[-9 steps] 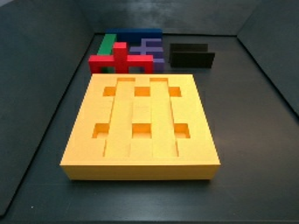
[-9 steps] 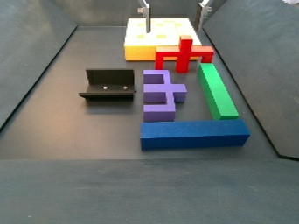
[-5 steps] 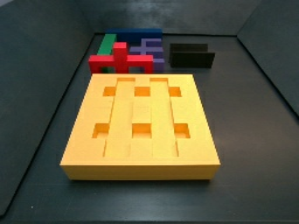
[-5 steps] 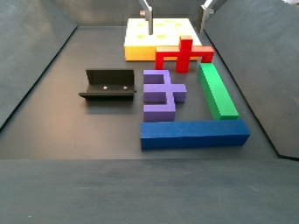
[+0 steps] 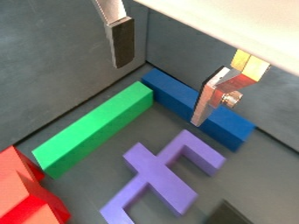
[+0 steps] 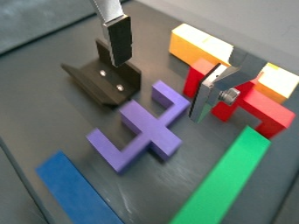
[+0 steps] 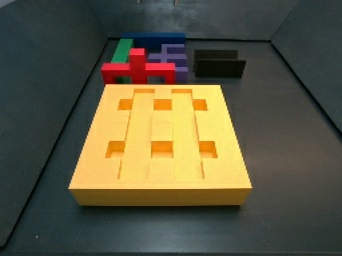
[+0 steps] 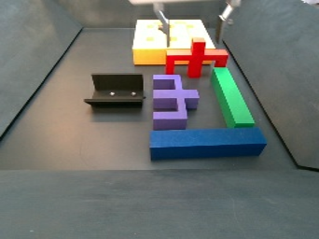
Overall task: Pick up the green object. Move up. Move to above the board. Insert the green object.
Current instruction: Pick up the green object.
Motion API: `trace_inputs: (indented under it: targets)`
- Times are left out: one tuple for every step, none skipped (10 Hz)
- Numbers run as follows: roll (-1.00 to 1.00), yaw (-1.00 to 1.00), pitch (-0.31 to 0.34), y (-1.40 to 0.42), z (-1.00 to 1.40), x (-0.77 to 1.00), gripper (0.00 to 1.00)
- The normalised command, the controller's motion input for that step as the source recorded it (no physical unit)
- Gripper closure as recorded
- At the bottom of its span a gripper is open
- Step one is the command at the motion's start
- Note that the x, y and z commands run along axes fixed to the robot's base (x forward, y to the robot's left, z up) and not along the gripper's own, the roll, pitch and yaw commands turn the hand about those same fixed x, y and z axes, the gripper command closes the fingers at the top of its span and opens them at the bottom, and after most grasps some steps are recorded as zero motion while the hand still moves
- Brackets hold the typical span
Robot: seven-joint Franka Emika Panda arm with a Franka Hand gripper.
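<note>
The green object [image 8: 232,96] is a long green bar lying flat on the floor between the red cross and the blue block. It also shows in both wrist views [image 5: 93,127] [image 6: 228,175]. The board [image 7: 163,135] is a large yellow-orange slab with grooves and square holes; it lies at the far end in a side view [image 8: 169,37]. My gripper [image 8: 195,9] is open and empty, high above the pieces; only its fingertips [image 8: 162,13] show there. In both wrist views the gripper [image 5: 165,68] [image 6: 163,66] hangs well above the floor with nothing between the fingers.
A red cross block [image 8: 197,58] lies against the board. A purple cross block [image 8: 173,101] lies beside the green bar, and a long blue block [image 8: 208,142] lies across its end. The black fixture [image 8: 116,91] stands beside the purple block. Dark walls ring the floor.
The gripper's fingertips have shifted slightly sideways and down in the side view. The blocks and the board have not moved.
</note>
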Motion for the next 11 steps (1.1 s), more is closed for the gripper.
trace_inputs:
  targets:
    - [0.00, 0.00, -0.167, 0.00, -0.37, -0.69, 0.00]
    - [0.00, 0.00, -0.201, -0.08, -0.41, -0.75, 0.00]
    - [0.09, 0.00, -0.196, -0.30, -0.48, -0.65, 0.00]
    - [0.15, 0.01, -0.203, -0.40, -0.51, -0.64, 0.00]
    - [0.16, 0.05, -0.186, -0.38, -0.49, -0.56, 0.00]
    - [0.09, 0.05, -0.130, -0.27, -0.47, -0.37, 0.00]
    - [0.05, 0.01, -0.131, -0.20, -0.48, -0.37, 0.00]
    - [0.03, 0.00, -0.141, -0.15, -0.49, -0.32, 0.00]
    - [-0.03, 0.00, -0.106, 0.00, -0.42, -0.18, 0.00]
    - [0.00, 0.00, 0.000, 0.06, -0.43, 0.00, 0.00]
    - [0.00, 0.00, 0.000, 0.06, -0.45, 0.00, 0.00]
